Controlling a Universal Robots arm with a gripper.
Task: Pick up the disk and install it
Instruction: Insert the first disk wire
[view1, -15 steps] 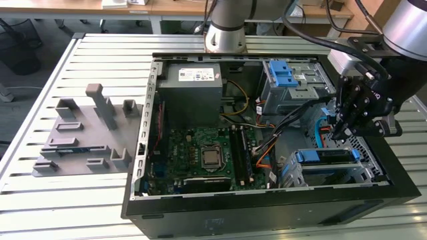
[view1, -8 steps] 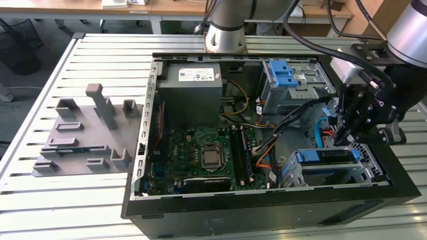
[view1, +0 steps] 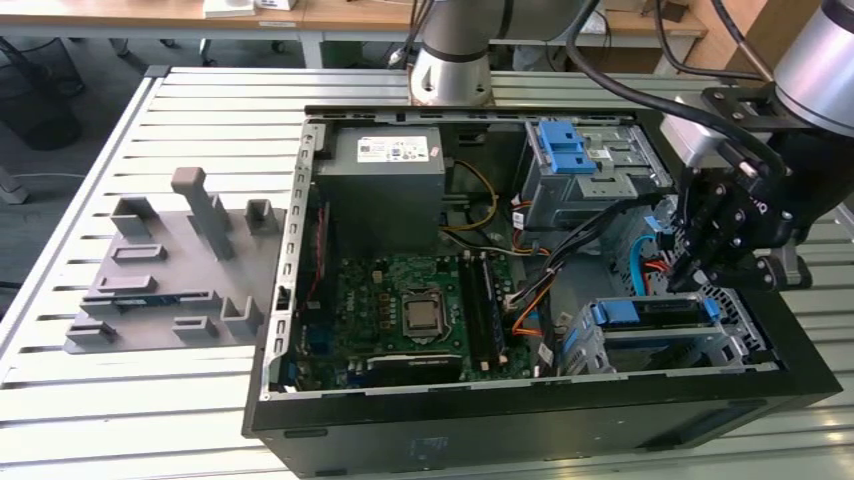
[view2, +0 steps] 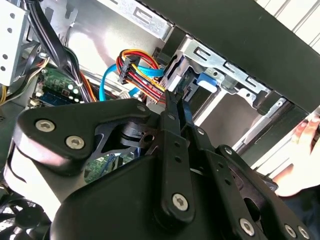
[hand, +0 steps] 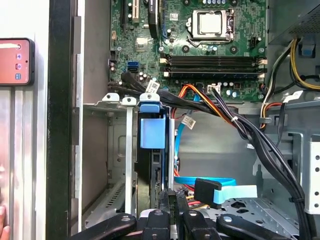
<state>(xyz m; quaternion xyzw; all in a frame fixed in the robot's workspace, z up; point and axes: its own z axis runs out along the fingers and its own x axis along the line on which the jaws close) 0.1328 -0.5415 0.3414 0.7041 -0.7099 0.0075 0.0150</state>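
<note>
Exterior view, gripper (view1: 697, 262) above disk (view1: 650, 312) in cage (view1: 737, 335)

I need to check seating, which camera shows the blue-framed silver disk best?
The exterior view: the disk sits in the lower bay, blue frame facing up. The first wrist view shows it edge-on; the second wrist view, a blue sliver.

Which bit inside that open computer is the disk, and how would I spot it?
Find the open black computer case on the slatted table. In its corner on the exterior view's right, just below the gripper, sits the disk: blue-framed and lying low, unlike the taller blue-latched cage farther back.
</note>
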